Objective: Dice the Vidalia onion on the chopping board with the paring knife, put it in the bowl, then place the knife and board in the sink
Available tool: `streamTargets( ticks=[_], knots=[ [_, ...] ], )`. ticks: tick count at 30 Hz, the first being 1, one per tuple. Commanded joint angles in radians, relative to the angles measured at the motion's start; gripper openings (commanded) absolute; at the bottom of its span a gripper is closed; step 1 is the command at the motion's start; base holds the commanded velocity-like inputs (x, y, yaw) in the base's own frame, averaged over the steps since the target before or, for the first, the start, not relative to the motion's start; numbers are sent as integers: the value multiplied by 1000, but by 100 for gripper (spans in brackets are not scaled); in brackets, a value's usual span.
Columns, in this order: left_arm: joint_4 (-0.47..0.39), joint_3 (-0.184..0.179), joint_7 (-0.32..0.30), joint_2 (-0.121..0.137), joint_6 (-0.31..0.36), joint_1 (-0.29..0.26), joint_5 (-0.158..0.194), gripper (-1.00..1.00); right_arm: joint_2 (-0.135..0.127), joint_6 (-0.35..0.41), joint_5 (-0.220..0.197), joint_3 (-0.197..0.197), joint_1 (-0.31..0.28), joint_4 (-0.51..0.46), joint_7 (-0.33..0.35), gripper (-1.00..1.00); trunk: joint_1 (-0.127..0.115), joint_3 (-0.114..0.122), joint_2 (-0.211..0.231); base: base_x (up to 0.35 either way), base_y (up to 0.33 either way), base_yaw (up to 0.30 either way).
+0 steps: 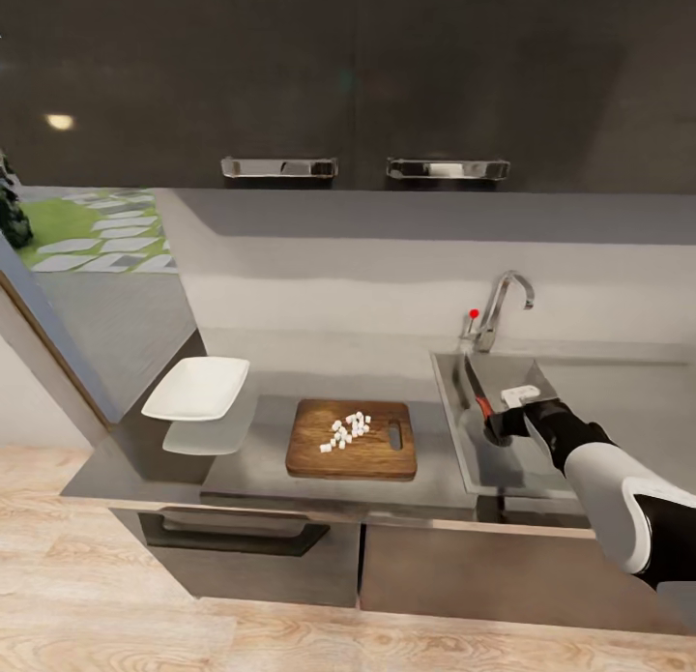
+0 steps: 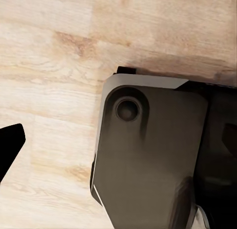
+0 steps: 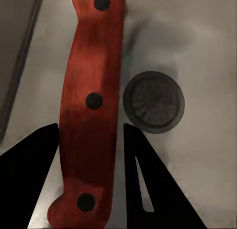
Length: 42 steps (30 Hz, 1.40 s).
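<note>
The paring knife [image 3: 91, 115], red-handled, sits between the two black fingers of my right gripper [image 3: 89, 130], which is shut on the handle above the sink floor and its round dark drain [image 3: 154, 103]. In the head view the right gripper [image 1: 498, 423] holds the knife [image 1: 479, 394] inside the sink [image 1: 449, 401], dark blade pointing toward the tap [image 1: 503, 305]. The chopping board [image 1: 319, 459] lies on the countertop [image 1: 251, 464] left of the sink, with the Vidalia onion as small white dice [image 1: 348, 430] on it. The white bowl [image 1: 198, 387] stands further left. One black left fingertip [image 2: 11, 146] hangs over the floor.
Dark wall cabinets with chrome handles [image 1: 280, 167] hang above the worktop. Dark drawer fronts [image 1: 242, 546] sit below it. Under the left wrist lie the robot's dark base [image 2: 148, 160] and light wood floor [image 2: 49, 51]. A window opening [image 1: 87, 227] is at the far left.
</note>
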Motion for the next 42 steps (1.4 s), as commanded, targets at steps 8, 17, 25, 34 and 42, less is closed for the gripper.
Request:
streamTargets(
  ticks=[8,17,25,34,42],
  knots=[
    [4,-7,2,0,-5,-2,7,100,1,137,10,-9,-1,2,9,-100,1,3,-2,7,0,-107],
    [4,-7,2,1,-5,-2,7,100,4,140,9,-11,-1,33,9,-100,1,13,-2,42,0,-189],
    [4,-7,2,1,-5,-2,7,100,8,139,8,-10,-1,60,10,-100,1,14,-2,103,0,-22],
    [4,-7,2,1,-5,-2,7,100,9,139,8,-10,-1,73,11,-100,1,14,-2,121,0,0],
    [4,-7,2,1,-4,-2,7,100,13,139,7,-10,-1,108,12,-100,1,12,-2,3,0,0]
  ],
)
